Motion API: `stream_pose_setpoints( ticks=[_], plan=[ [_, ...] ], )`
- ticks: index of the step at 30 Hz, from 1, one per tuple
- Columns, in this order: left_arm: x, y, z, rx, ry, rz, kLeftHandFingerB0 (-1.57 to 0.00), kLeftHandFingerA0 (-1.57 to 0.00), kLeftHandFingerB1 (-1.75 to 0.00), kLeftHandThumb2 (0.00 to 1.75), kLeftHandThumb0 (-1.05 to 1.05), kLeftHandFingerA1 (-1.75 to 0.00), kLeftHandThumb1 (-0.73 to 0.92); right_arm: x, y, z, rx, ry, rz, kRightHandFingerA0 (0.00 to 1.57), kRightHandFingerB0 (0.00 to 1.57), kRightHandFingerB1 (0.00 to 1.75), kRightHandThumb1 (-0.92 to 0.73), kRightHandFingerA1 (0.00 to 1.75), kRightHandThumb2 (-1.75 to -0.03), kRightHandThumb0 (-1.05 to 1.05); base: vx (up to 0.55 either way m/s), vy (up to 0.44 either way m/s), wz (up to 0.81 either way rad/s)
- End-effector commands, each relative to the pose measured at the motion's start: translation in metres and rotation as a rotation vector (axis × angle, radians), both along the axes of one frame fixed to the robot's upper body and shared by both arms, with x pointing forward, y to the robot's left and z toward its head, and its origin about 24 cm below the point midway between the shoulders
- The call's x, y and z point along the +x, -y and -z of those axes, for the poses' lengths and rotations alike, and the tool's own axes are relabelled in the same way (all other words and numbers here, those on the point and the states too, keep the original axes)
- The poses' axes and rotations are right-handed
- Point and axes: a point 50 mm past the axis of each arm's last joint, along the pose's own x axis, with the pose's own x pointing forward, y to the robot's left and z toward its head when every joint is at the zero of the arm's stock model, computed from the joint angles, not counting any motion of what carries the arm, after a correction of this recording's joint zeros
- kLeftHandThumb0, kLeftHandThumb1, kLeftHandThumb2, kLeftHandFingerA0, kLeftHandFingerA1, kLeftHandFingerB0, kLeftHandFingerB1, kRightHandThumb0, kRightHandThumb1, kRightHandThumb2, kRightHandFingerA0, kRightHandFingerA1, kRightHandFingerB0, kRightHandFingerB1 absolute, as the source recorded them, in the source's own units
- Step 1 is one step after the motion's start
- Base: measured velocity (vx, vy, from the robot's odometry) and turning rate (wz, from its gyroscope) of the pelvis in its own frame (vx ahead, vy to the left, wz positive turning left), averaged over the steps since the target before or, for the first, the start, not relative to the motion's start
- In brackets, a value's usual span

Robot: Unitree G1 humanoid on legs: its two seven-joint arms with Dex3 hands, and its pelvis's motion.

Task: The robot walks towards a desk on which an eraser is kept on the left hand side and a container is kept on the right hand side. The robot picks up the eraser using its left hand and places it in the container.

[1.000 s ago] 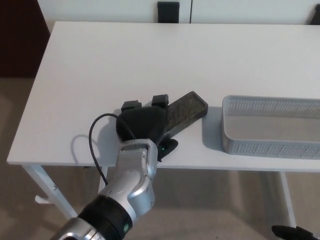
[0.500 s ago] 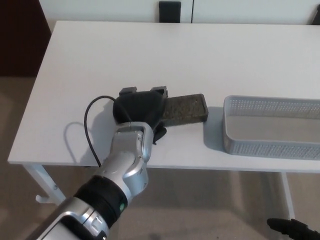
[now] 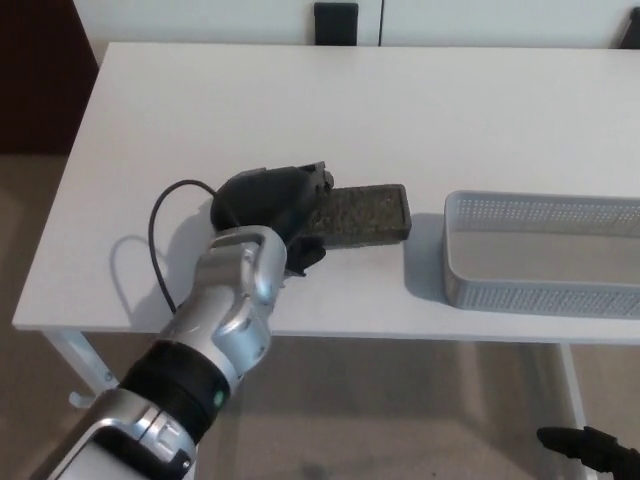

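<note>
Our black three-fingered left hand (image 3: 272, 205) is closed around the near end of the dark, speckled, flat rectangular eraser (image 3: 365, 213), with fingers over its top edge and the thumb underneath at the front. The eraser sticks out of the hand toward the grey perforated plastic container (image 3: 545, 298), its long side roughly level, its far end just short of the container's left wall and not touching it. We cannot tell whether the eraser rests on the white rectangular desk (image 3: 330, 110) or is held just clear of it; a soft shadow lies beneath it on the surface.

Behind the hand, our silver left forearm (image 3: 230, 315) runs down and away from the container toward the lower corner of the view, ending in a black cuff. A thin black cable (image 3: 155, 250) loops out from the wrist on the side away from the container and casts a curved shadow on the desk.

The container sits at the near edge of the desk, cut off by the frame on its far side. Below the container, past the desk edge, the dark tip of our right hand (image 3: 590, 447) shows over the beige floor (image 3: 420, 410); we cannot tell how its fingers are set.

A small black object (image 3: 336, 22) stands beyond the desk's far edge, well apart from the container.
</note>
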Motion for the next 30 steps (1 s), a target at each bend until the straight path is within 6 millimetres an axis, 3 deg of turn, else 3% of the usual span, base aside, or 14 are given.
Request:
stream_pose_setpoints(
  ticks=[1,4,5,7,9,11,14,15,16,17,23,25,26,30],
  plan=[
    [-0.002,-0.018,0.007,-0.380,-0.117,-0.114,-0.63,-0.68,-0.59,0.63,-0.20,-0.96,0.81,0.003,0.007,-0.003,-0.024,-0.010,-0.016,0.75,0.36,0.38,-0.50,0.53,-0.55,-0.38,0.00,0.000,0.00],
    [0.003,-0.021,0.001,-0.498,-0.110,-0.176,-0.69,-0.74,-0.62,0.63,-0.21,-1.03,0.81,0.003,0.006,-0.002,-0.017,-0.013,-0.014,0.76,0.36,0.38,-0.50,0.53,-0.55,-0.37,0.00,0.000,0.00],
    [0.009,-0.025,-0.010,-0.569,-0.065,-0.197,-0.73,-0.81,-0.70,0.64,-0.24,-1.35,0.82,0.002,0.006,-0.001,-0.023,-0.013,-0.021,0.75,0.36,0.38,-0.50,0.54,-0.54,-0.39,0.00,0.000,0.00],
    [0.015,-0.023,-0.022,-0.600,-0.040,-0.214,-0.73,-0.85,-0.75,0.67,-0.24,-1.46,0.81,0.001,0.006,-0.002,-0.032,-0.012,-0.026,0.78,0.35,0.39,-0.50,0.54,-0.55,-0.38,0.00,0.000,0.00],
    [0.018,-0.020,-0.028,-0.642,-0.033,-0.199,-0.77,-0.86,-0.77,0.67,-0.28,-1.46,0.78,0.001,0.006,-0.002,-0.034,-0.016,-0.033,0.79,0.33,0.39,-0.51,0.54,-0.55,-0.39,0.00,0.000,0.00],
    [0.018,-0.011,-0.036,-0.684,-0.013,-0.141,-0.84,-0.94,-0.99,0.72,-0.27,-1.40,0.74,0.000,0.007,-0.002,-0.042,-0.020,-0.040,0.81,0.34,0.39,-0.51,0.54,-0.56,-0.39,0.00,0.000,0.00],
    [0.014,0.007,-0.045,-0.700,-0.011,-0.095,-0.85,-0.95,-1.02,0.74,-0.30,-1.37,0.72,-0.001,0.006,0.000,-0.051,-0.027,-0.041,0.80,0.36,0.38,-0.50,0.53,-0.55,-0.41,0.00,0.000,0.00],
    [0.013,0.009,-0.046,-0.698,-0.013,-0.096,-0.84,-0.95,-0.97,0.70,-0.30,-1.36,0.73,-0.001,0.006,0.000,-0.052,-0.030,-0.040,0.81,0.36,0.38,-0.50,0.52,-0.55,-0.41,0.00,0.000,0.00],
    [0.010,0.018,-0.050,-0.681,-0.013,-0.069,-0.85,-0.91,-0.75,0.63,-0.31,-1.31,0.75,-0.002,0.005,0.001,-0.054,-0.035,-0.038,0.79,0.36,0.38,-0.51,0.52,-0.55,-0.40,0.00,0.000,0.00],
    [0.008,0.023,-0.052,-0.671,-0.008,-0.044,-0.88,-0.94,-0.68,0.63,-0.29,-1.23,0.74,-0.002,0.005,0.001,-0.056,-0.035,-0.040,0.80,0.36,0.38,-0.51,0.52,-0.55,-0.40,0.00,0.000,0.00],
    [-0.003,0.063,-0.063,-0.672,-0.049,0.063,-0.85,-1.02,-0.80,0.72,-0.22,-1.26,0.73,0.001,0.004,0.000,-0.042,-0.029,-0.045,0.79,0.36,0.39,-0.50,0.53,-0.55,-0.38,0.00,0.000,0.00],
    [-0.007,0.073,-0.065,-0.675,-0.071,0.087,-0.83,-0.98,-0.80,0.72,-0.21,-1.28,0.75,0.002,0.003,0.001,-0.036,-0.028,-0.041,0.81,0.36,0.39,-0.50,0.55,-0.55,-0.38,0.00,0.000,0.00],
    [-0.009,0.080,-0.066,-0.704,-0.095,0.096,-0.81,-0.92,-0.92,0.74,-0.22,-1.37,0.75,0.002,0.003,0.000,-0.043,-0.026,-0.047,0.80,0.37,0.39,-0.50,0.54,-0.55,-0.38,0.00,0.000,0.00],
    [-0.017,0.097,-0.067,-0.677,-0.098,0.133,-0.82,-0.92,-0.93,0.83,-0.23,-1.33,0.67,0.002,0.003,0.000,-0.059,-0.032,-0.063,0.78,0.38,0.38,-0.48,0.53,-0.54,-0.42,0.00,0.000,0.00]
  ],
)
